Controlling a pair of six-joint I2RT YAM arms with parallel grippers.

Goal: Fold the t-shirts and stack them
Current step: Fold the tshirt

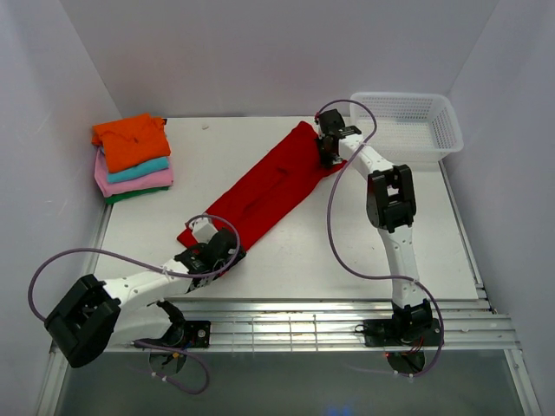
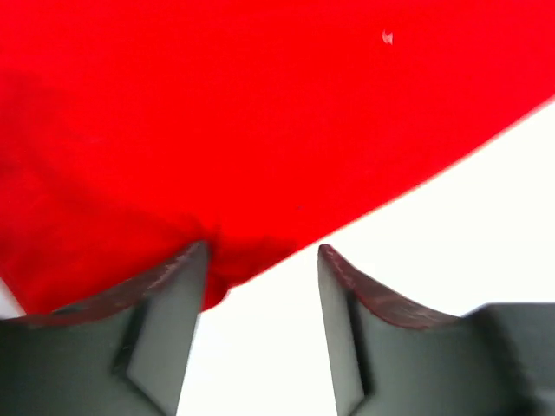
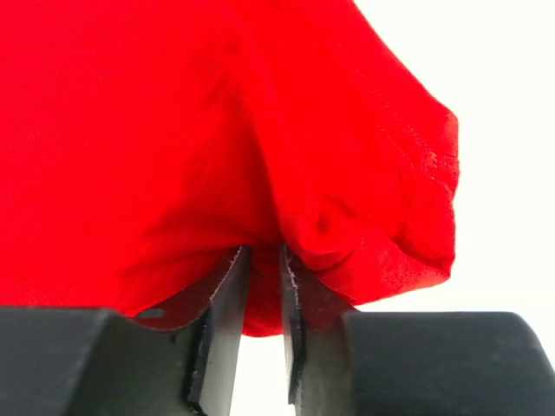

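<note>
1. Two robot arms reach over a white counter (image 1: 347,247), which we see from above.
2. One red t-shirt (image 1: 269,186) lies flat across the middle of the counter. It is folded into a long narrow strip that runs diagonally from near left to far right.
3. The left tool (image 1: 227,251) sits at the near-left end of the strip. In its wrist view the tool (image 2: 262,251) is released, its fingers well apart. The shirt's edge (image 2: 260,121) touches the left finger, and we see bare counter between the two.
4. The right tool (image 1: 328,156) sits on the far-right end of the strip. Up close, its fingers (image 3: 264,251) stand only a thin slit apart, with red cloth (image 3: 173,130) bunched over the tips. We cannot tell whether the cloth is pinched.
5. Four folded shirts are stacked in the far left corner: orange (image 1: 130,139) on top, then teal (image 1: 143,169), pink (image 1: 130,183) and dark green (image 1: 121,197).
6. A white mesh basket (image 1: 451,130) stands in the far right corner, near the right arm.
</note>
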